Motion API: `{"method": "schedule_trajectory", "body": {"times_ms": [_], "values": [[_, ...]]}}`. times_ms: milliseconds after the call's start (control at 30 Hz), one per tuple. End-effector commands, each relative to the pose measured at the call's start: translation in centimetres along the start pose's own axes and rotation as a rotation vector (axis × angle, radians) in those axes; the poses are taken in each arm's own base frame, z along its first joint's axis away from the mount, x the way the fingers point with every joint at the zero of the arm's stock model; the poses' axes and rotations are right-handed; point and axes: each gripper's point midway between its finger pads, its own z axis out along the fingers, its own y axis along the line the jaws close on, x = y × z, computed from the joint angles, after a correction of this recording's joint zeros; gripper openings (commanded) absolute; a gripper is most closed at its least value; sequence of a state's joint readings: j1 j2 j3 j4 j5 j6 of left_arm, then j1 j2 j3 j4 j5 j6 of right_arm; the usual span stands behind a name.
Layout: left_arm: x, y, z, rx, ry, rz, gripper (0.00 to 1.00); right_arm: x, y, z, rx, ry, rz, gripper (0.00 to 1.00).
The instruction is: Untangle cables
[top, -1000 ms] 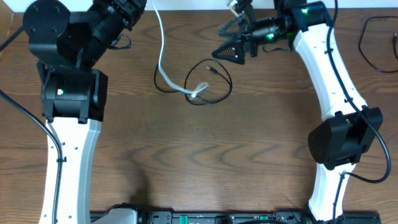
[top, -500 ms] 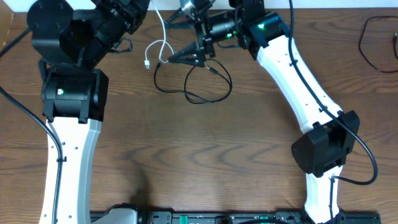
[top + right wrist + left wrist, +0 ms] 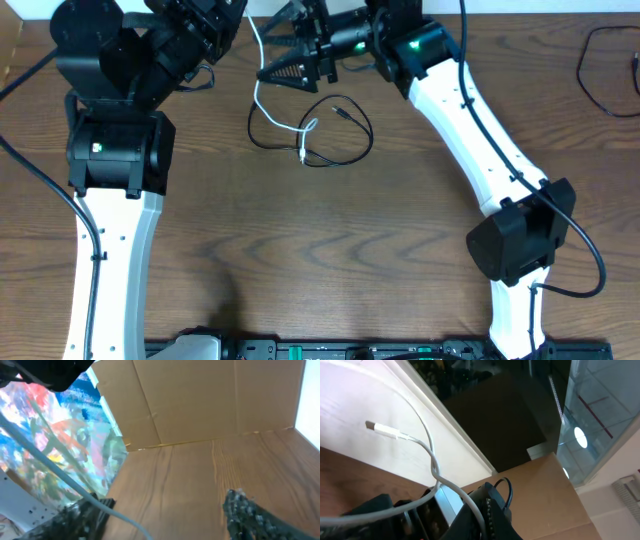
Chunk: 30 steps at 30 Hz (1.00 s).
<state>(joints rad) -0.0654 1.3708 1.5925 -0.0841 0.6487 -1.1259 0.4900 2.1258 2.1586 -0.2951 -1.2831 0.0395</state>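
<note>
The white cable (image 3: pixel 258 95) runs from my left gripper (image 3: pixel 232 12) at the table's far edge down to its plug end, which hangs over the black cable (image 3: pixel 352 150). The black cable lies in a loose loop on the wood. In the left wrist view the white cable (image 3: pixel 431 455) passes between the shut jaws (image 3: pixel 450 505), and its other plug sticks out beyond them. My right gripper (image 3: pixel 275 72) is open and hovers beside the white cable, high above the table. In the right wrist view the white cable (image 3: pixel 50 467) crosses the left finger of the open jaws (image 3: pixel 165 515).
Another thin black cord (image 3: pixel 600 60) lies at the table's far right edge. Both arm bases stand at the near side, left and right. A cardboard wall (image 3: pixel 200 400) stands past the table's end.
My right gripper moved left from the right side to beside the white cable. The white cable's free end swung left, then back over the black loop. My left arm stayed put.
</note>
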Motion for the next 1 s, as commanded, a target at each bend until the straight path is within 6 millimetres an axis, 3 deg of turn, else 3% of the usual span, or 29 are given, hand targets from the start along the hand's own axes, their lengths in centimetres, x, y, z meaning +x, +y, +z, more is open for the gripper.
{"method": "schedule_trajectory", "body": {"times_ms": [0, 167, 467, 633, 967], "values": [[-0.5, -0.8, -0.4, 0.003, -0.022, 0.013, 0.08, 0.3, 0.3, 1.3, -0.006, 0.009, 0.053, 0.7], [-0.3, 0.8, -0.4, -0.059, -0.022, -0.025, 0.08, 0.3, 0.8, 2.1, -0.018, 0.011, 0.046, 0.52], [-0.1, 2.5, -0.3, -0.122, -0.026, -0.061, 0.07, 0.1, 0.6, 2.5, 0.002, 0.006, 0.043, 0.08], [-0.1, 3.7, 0.0, -0.154, -0.026, -0.132, 0.07, 0.1, 0.6, 2.5, 0.001, 0.006, 0.055, 0.04], [-0.5, 10.1, -0.6, -0.39, -0.126, -0.301, 0.07, 0.2, 0.0, 2.3, 0.033, 0.005, 0.149, 0.01]]}}
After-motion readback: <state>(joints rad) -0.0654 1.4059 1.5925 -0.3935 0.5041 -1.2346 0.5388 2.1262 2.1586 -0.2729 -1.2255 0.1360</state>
